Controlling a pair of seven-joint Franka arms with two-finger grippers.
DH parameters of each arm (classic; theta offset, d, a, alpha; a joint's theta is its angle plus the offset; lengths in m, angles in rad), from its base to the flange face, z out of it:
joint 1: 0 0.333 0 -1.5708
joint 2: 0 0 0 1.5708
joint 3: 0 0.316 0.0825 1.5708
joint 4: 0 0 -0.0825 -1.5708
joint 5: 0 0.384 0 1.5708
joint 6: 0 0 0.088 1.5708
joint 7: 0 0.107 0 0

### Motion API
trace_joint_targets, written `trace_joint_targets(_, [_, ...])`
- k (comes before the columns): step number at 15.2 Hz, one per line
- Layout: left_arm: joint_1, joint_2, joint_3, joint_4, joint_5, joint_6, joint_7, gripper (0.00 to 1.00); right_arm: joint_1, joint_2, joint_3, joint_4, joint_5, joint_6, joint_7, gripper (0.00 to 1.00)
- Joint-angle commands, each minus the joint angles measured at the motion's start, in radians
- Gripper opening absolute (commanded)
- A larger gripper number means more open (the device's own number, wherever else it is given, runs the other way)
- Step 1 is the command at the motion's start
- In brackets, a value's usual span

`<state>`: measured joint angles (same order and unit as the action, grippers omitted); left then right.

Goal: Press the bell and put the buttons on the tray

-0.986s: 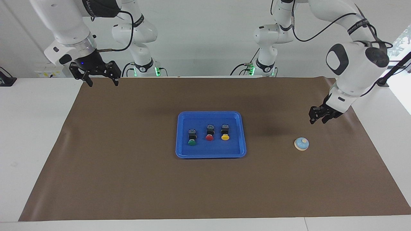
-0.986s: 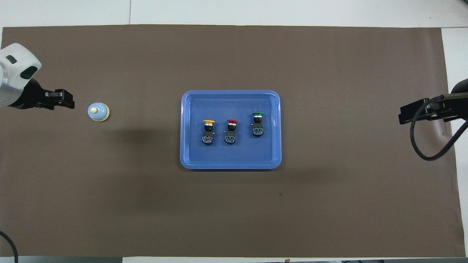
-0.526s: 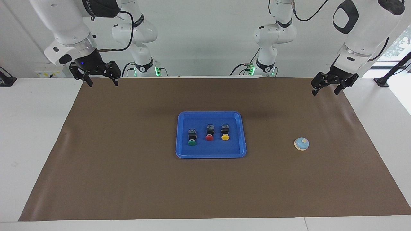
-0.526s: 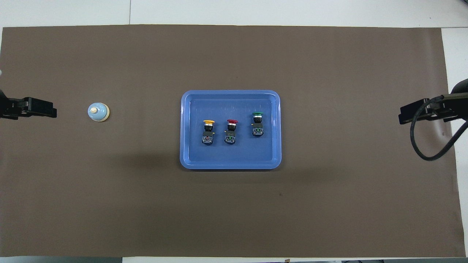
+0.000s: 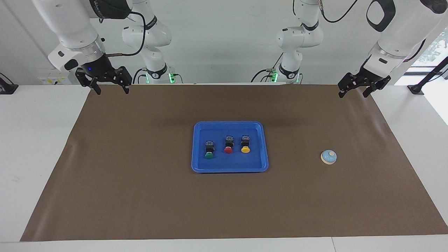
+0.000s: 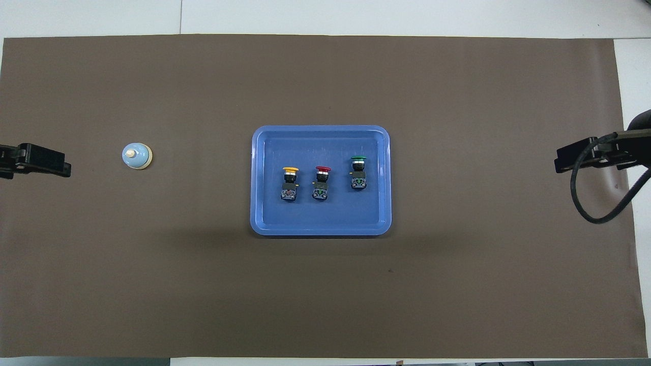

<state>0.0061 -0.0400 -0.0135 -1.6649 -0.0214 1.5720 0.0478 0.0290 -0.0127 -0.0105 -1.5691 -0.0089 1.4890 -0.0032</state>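
Observation:
The blue tray [image 5: 199, 164] [image 6: 264, 223] lies mid-mat with three buttons lying in it in a row: yellow [image 5: 245, 149] [image 6: 290, 170], red [image 5: 228, 149] [image 6: 323, 169] and green [image 5: 209, 156] [image 6: 358, 159]. The light-blue bell [image 5: 329, 156] [image 6: 137, 155] stands alone on the mat toward the left arm's end. My left gripper [image 5: 353, 90] [image 6: 63, 165] hangs open and empty, raised over the mat's edge at that end. My right gripper [image 5: 112, 90] [image 6: 558, 160] waits open and empty, raised over the mat's edge at the right arm's end.
A brown mat [image 5: 140, 196] [image 6: 457, 284] covers most of the white table [image 5: 35, 157]. A black cable [image 6: 585, 203] loops from the right arm over the mat's edge. Both arm bases stand along the table edge nearest the robots.
My left arm rose from just above the bell and pulled back to the mat's edge at its own end, its gripper opening on the way. The right arm, bell, buttons and tray stayed put.

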Motion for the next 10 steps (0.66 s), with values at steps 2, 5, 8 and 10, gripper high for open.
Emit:
trace_joint_targets(2, [-0.014, 0.009, 0.004, 0.031, 0.001, -0.033, 0.015, 1.0, -0.024, -0.015, 0.017, -0.011, 0.001, -0.012, -0.021, 1.0])
trace_joint_targets(5, [-0.014, 0.009, 0.004, 0.031, 0.0, -0.035, 0.017, 1.0, -0.024, -0.015, 0.015, -0.011, 0.001, -0.012, -0.021, 1.0])
trace_joint_targets(8, [-0.014, 0.009, 0.004, 0.031, -0.002, -0.038, 0.017, 1.0, -0.024, -0.015, 0.015, -0.011, 0.003, -0.012, -0.021, 1.0])
trace_joint_targets(10, [-0.014, 0.008, 0.004, 0.031, -0.003, -0.039, 0.017, 1.0, -0.024, -0.015, 0.017, -0.011, 0.001, -0.012, -0.021, 1.0])
